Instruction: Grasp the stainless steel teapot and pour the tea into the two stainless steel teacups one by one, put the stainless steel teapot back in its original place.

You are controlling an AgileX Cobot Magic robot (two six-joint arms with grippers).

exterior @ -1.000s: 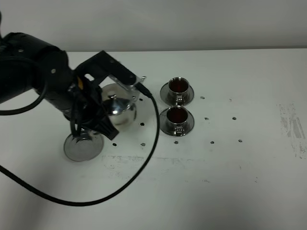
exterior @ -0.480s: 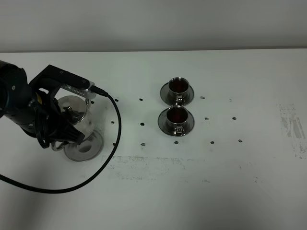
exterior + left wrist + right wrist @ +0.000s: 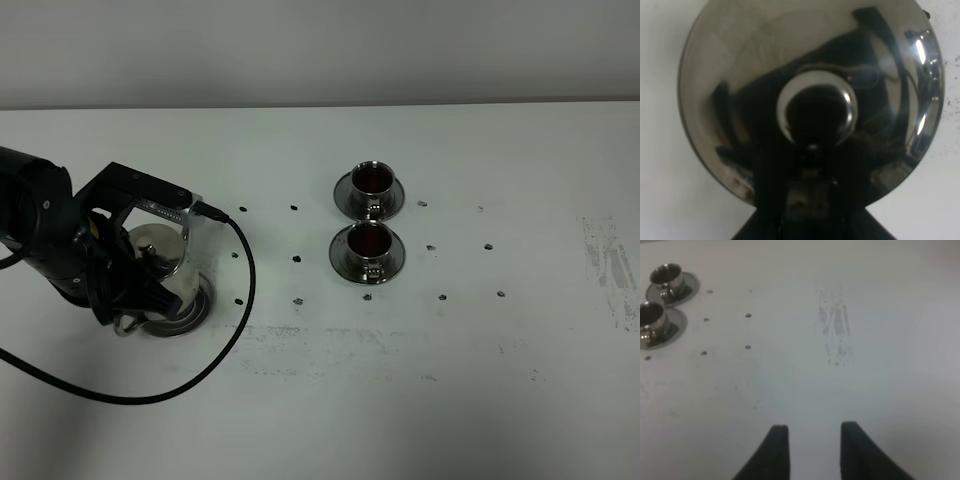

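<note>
Teapot (image 3: 160, 275) was upright at its tray (image 3: 198, 305), under the left fingers (image 3: 135, 300); can't tell if they gripped it. Both cups (image 3: 372, 178) held tea, so pouring looked done. Right fingers (image 3: 810, 447) hung parted, idle.

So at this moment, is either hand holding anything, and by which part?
Can't tell if the left hand holds the stainless steel teapot; if so, apparently by its handle, but the contact is hidden. The right hand is open and holds nothing.

Mirror-bright steel teapot (image 3: 160, 262) and two silvery cups (image 3: 368, 246) holding dark reddish-brown tea (image 3: 369, 237) on a white worktop (image 3: 450, 380) dotted with small dark specks; the arm (image 3: 60, 240) black.
</note>
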